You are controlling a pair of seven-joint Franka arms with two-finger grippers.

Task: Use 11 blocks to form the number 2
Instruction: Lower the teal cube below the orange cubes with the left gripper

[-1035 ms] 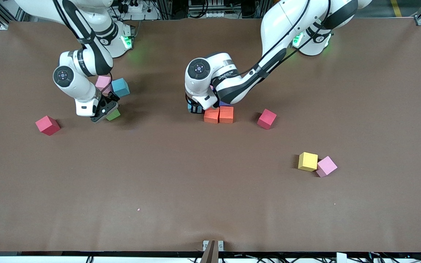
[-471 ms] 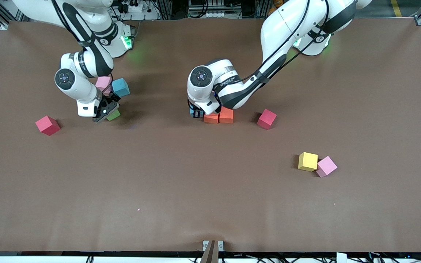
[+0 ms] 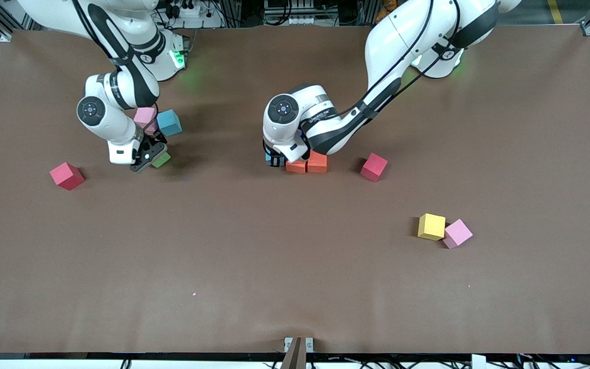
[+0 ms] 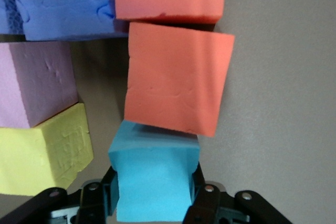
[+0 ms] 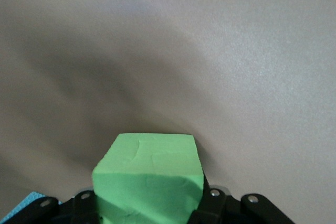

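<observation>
- I see a green block (image 5: 148,179) and a light blue block (image 4: 154,176).
- Two orange blocks (image 3: 308,163) mid-frame.
- Red blocks: (image 3: 66,176), (image 3: 374,166).
- Yellow (image 3: 431,226) touching pink (image 3: 458,233), lower right.
- Table (image 3: 295,266) is brown.

Green cube (image 5: 149,179): sat between the right gripper's fingers, one corner tilted, above bare table.
Light-blue cube (image 4: 155,179): was clamped in the left gripper, touching the nearest orange cube's edge.
Orange cubes (image 3: 307,164): two lay side by side just ahead of the left gripper, the nearer one (image 4: 176,80) slightly skewed.
Blue-violet cube (image 4: 63,3), purple cube (image 4: 34,85), yellow cube (image 4: 42,153): stood in a row beside the orange pair, under the left wrist.
Pink cube (image 3: 144,116) and blue cube (image 3: 169,122): rested close to the right gripper, toward its base.
Red cubes (image 3: 67,176) (image 3: 374,166): lay singly, each flat.
Yellow cube (image 3: 432,226) and pink cube (image 3: 458,233): touched, well apart from both grippers.
</observation>
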